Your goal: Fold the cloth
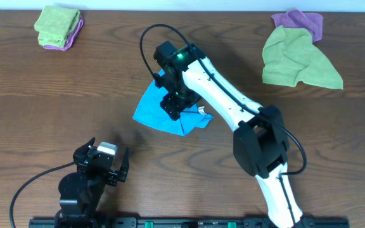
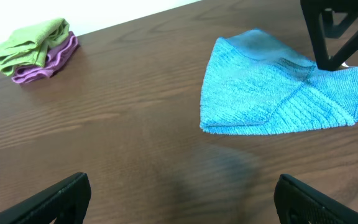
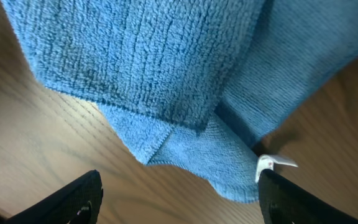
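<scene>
Dark wooden counter (image 1: 37, 120). Blue cloth (image 1: 149, 109) lies partly folded in layers, white tag (image 3: 267, 163) at its edge. Right fingers (image 3: 73, 199) wide above it, empty. Left fingers (image 2: 55, 196) wide, well apart.

One blue cloth (image 1: 149, 109), two green cloths (image 1: 56, 22) (image 1: 296, 60), two purple cloths (image 1: 75, 36) (image 1: 304, 22)

You have a dark wood-grain worktop (image 1: 43, 107). In the upper left of the overhead frame, a folded lime-green cloth (image 1: 57, 24) lies on a folded purple cloth (image 1: 75, 36). In the upper right, a loose lime-green cloth (image 1: 296, 62) overlaps a crumpled purple cloth (image 1: 304, 23).
</scene>
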You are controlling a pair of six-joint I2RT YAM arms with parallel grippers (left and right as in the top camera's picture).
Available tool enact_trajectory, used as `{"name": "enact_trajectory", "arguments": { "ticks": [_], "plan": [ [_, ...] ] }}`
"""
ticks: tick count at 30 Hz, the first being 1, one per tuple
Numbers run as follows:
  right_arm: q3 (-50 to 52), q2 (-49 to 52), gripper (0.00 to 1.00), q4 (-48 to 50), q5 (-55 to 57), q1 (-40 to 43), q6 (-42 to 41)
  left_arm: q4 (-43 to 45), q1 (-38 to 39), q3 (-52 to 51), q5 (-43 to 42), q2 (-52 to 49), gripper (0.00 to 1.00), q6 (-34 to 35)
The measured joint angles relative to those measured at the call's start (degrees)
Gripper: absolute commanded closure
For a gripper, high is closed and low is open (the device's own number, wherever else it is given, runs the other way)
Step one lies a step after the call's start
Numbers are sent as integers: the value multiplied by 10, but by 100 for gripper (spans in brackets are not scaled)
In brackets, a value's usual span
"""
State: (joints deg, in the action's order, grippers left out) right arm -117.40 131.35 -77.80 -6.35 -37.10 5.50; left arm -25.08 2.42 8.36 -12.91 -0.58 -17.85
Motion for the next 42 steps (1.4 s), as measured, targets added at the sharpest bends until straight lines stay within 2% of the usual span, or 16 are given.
{"name": "enact_trajectory", "arguments": {
  "ticks": [7, 9, 10, 13, 16, 21, 24, 26, 29, 31, 34, 36, 39, 41, 42],
  "plan": [
    [67, 0, 33, 74, -86, 16, -2, 0, 0, 0, 0, 0, 5, 0],
    [73, 0, 46, 82, -100, 18, -3, 0, 0, 0, 0, 0, 5, 0],
    [73, 0, 48, 87, -103, 19, 0, 0, 0, 0, 0, 0, 5, 0],
    [73, 0, 48, 96, -116, 23, -1, 0, 0, 0, 0, 0, 5, 0],
    [73, 0, 35, 102, -122, 28, -1, 0, 0, 0, 0, 0, 5, 0],
    [78, 0, 35, 113, -122, 30, 0, 0, 0, 0, 0, 0, 5, 0],
    [92, 0, 38, 124, -121, 31, -3, 0, 0, 0, 0, 0, 5, 0],
    [104, 0, 44, 133, -121, 31, -7, 0, 0, 0, 0, 0, 5, 0],
    [116, 0, 64, 139, -121, 31, -14, 0, 0, 0, 0, 0, 5, 0],
    [118, 0, 68, 146, -120, 31, -19, 0, 0, 0, 0, 0, 5, 0],
    [118, 0, 68, 157, -121, 31, -26, 0, 0, 0, 0, 0, 5, 0],
    [118, 0, 74, 165, -121, 31, -32, 0, 0, 0, 0, 0, 5, 0],
    [118, 0, 93, 168, -121, 31, -48, 0, 0, 0, 0, 0, 5, 0],
    [114, 0, 99, 167, -121, 31, -50, 0, 0, 0, 0, 0, 5, 0],
    [111, 0, 98, 167, -121, 31, -51, 0, 0, 0, 0, 0, 5, 0]
  ]
}}
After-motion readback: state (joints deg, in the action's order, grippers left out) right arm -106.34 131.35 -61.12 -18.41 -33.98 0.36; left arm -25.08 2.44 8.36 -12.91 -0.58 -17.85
